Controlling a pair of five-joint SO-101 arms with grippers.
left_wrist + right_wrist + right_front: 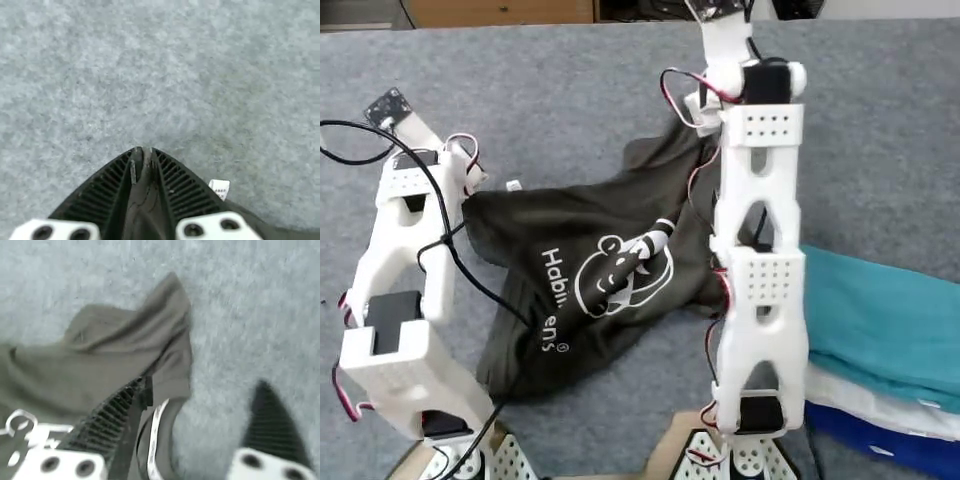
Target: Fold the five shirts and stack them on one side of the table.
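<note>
One dark shirt (600,205), L tool (142,151) pinching it, R tool (202,392) agape

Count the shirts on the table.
4. A dark olive printed shirt lies centrally; a teal shirt, a white shirt and a blue shirt are stacked at the right edge. More may be hidden.

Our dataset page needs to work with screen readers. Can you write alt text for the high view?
A dark olive shirt with a white cartoon print lies crumpled on the grey table between the left arm and the right arm, both white. Beside the right arm, a teal shirt lies stacked on a white shirt and a blue shirt.
</note>
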